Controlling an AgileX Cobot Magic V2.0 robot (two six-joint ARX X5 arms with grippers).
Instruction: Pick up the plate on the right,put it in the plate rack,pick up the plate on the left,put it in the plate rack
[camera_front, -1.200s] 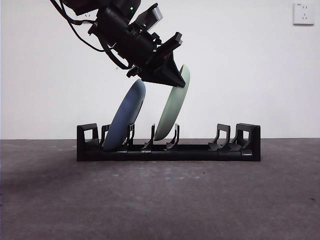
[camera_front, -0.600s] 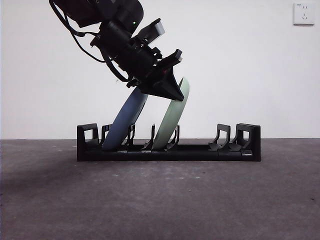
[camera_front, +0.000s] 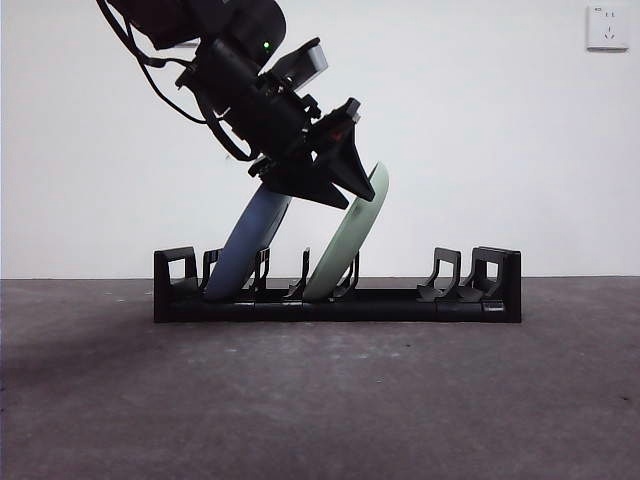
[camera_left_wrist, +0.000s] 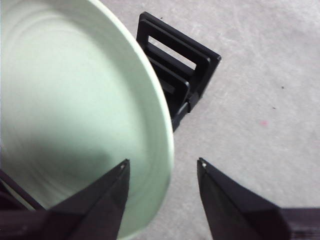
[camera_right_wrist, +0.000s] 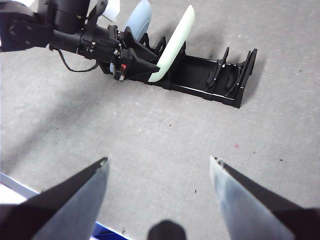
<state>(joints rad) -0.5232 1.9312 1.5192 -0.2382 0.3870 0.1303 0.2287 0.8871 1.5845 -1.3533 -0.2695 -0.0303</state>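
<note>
The black plate rack (camera_front: 400, 305) lies across the middle of the table. A blue plate (camera_front: 250, 240) leans in a slot near its left end. A pale green plate (camera_front: 345, 245) stands in a middle slot, tilted to the right. My left gripper (camera_front: 352, 172) comes down from the upper left at the green plate's top rim. Its jaws are open and straddle that rim (camera_left_wrist: 167, 145), the outer jaw clear of the plate. My right gripper (camera_right_wrist: 160, 165) hangs open and empty high above the table, away from the rack (camera_right_wrist: 212, 82).
The rack's right half has free prongs and a tall block end (camera_front: 497, 280). A wall socket (camera_front: 607, 27) sits at the upper right. The left arm (camera_right_wrist: 75, 32) reaches over the rack's left part.
The green plate came down into its slot and then tipped further to the right. The left gripper's jaws opened off its rim.
</note>
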